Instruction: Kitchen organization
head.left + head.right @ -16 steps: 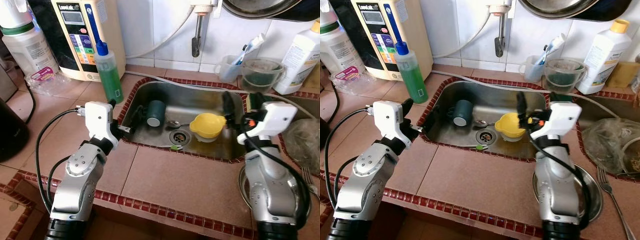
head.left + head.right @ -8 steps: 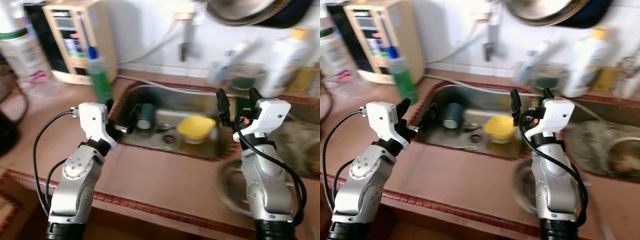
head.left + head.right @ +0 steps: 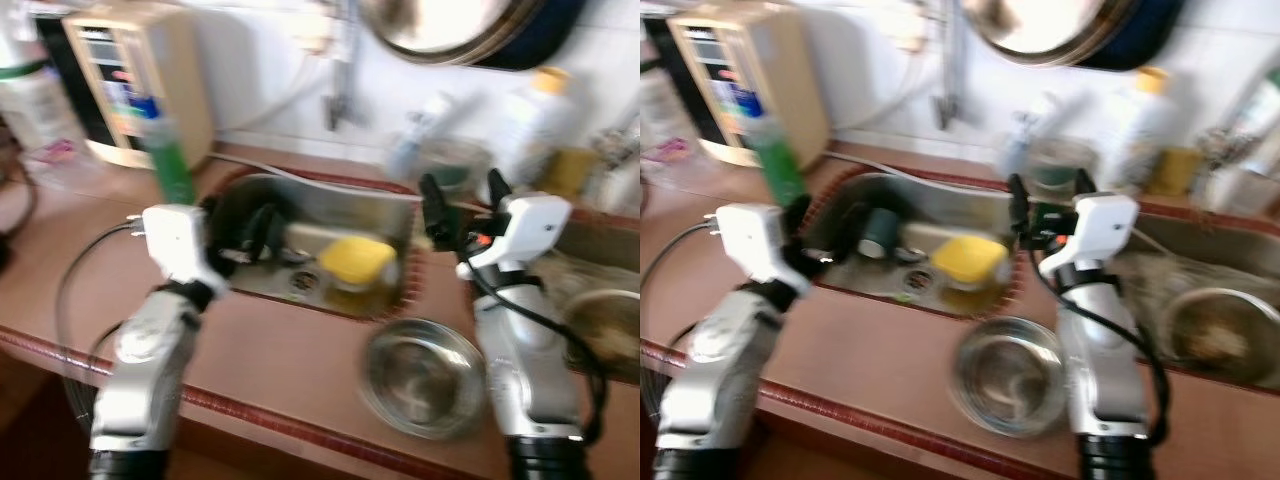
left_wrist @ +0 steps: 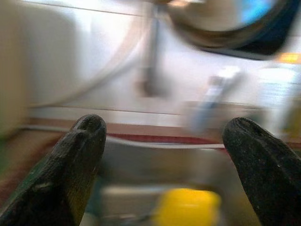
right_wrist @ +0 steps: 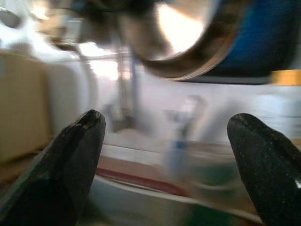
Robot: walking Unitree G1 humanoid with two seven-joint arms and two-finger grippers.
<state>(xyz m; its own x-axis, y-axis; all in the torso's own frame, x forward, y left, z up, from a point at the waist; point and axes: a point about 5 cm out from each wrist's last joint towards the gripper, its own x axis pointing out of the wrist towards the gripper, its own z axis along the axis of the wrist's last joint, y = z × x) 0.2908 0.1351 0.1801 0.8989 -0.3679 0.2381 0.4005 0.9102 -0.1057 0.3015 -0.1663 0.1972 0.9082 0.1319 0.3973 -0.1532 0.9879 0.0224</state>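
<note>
Though the head views are blurred, a tiled brown counter [image 3: 290, 365] spans the near scene, with a steel sink [image 3: 300, 205] sunk into it at the far middle. Left of the sink stands a beige appliance [image 3: 135, 85] beside a green bottle [image 3: 170, 160]. A steel bowl [image 3: 422, 375] sits on the counter, near and right of the sink. Inside the sink lie a yellow cup [image 3: 352, 260] and a dark mug [image 3: 878, 230]. Left gripper [image 4: 164, 155] and right gripper [image 5: 167, 155] hover with fingers spread wide, each holding nothing.
</note>
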